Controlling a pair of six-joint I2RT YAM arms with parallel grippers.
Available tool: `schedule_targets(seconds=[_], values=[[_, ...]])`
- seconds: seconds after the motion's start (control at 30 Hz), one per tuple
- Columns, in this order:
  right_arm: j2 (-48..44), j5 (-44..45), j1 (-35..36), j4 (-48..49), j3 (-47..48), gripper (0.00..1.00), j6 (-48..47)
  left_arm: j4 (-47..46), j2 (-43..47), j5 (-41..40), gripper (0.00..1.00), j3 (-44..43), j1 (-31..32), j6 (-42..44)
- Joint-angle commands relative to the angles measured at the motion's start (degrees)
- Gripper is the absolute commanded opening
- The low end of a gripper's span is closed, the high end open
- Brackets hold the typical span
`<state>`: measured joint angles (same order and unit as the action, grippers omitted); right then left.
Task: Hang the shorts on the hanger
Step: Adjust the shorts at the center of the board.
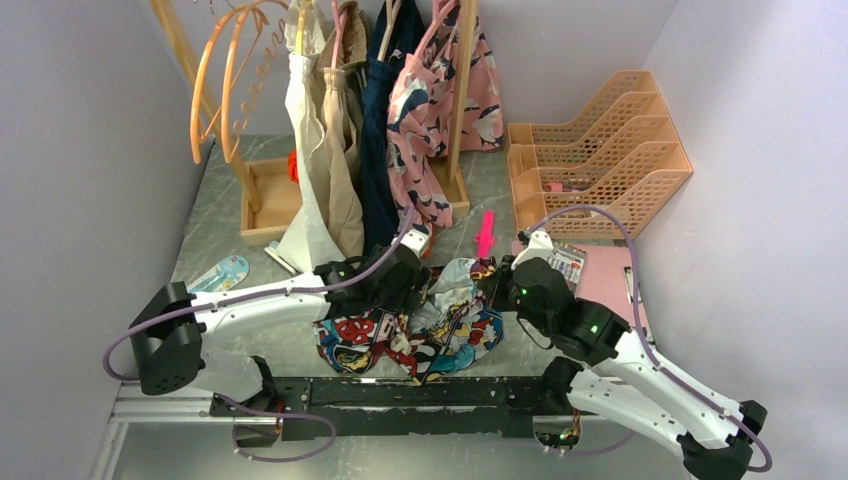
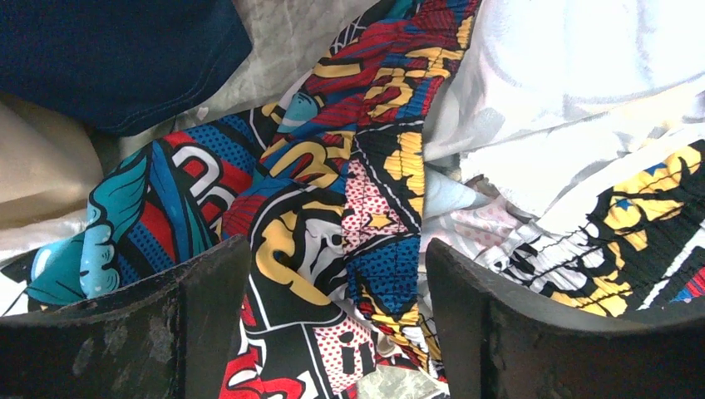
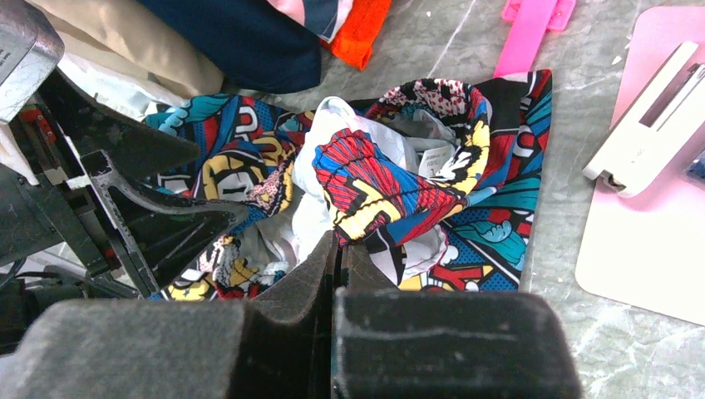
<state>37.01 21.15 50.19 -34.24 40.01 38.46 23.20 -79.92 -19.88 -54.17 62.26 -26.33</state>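
The comic-print shorts (image 1: 420, 325) lie crumpled on the table between my two arms. They fill the left wrist view (image 2: 332, 208), and the right wrist view (image 3: 399, 191) shows them too. My left gripper (image 1: 418, 285) is open, its fingers (image 2: 208, 307) straddling a fold of the shorts (image 2: 337, 247) without closing on it. My right gripper (image 1: 497, 272) is shut, pinching a raised fold at the shorts' right edge (image 3: 341, 243). An orange-tan hanger (image 1: 225, 80) hangs on the wooden rack at the back left, far from both grippers; I cannot see its hook clearly.
Beige, navy and pink floral garments (image 1: 430, 110) hang on the rack behind the shorts. A pink clip hanger (image 1: 486, 235) lies just beyond them. A pink board (image 1: 605, 285) with a white device is on the right, and orange file trays (image 1: 600, 150) are at the back right.
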Motion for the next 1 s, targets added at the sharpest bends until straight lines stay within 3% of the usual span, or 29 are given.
schedule_targets(seconds=[0.0, 0.43, 0.57, 0.8, 0.97], values=[[-1.14, -0.14, -0.21, 0.42, -0.42, 0.00, 1.47, -2.95, -1.11, 4.19, 0.82, -2.27, -0.38, 2.93], [-2.25, 0.93, -0.16, 0.00, 1.19, 0.00, 0.14, -1.14, -8.87, 3.99, 0.82, -3.10, -0.38, 3.95], [-2.28, 0.82, -0.24, 0.10, 1.45, 0.00, -0.20, -0.33, -8.83, 0.44, 0.65, -2.66, -0.38, 3.07], [-1.20, 1.53, -0.25, 0.82, 3.60, 0.00, -2.52, 1.53, -0.83, -6.08, 0.08, -3.83, -1.37, 3.37], [5.98, 3.55, -0.22, 1.64, 16.10, 0.00, -11.70, 7.27, 9.04, -13.17, 0.07, -15.34, -1.53, 5.75]])
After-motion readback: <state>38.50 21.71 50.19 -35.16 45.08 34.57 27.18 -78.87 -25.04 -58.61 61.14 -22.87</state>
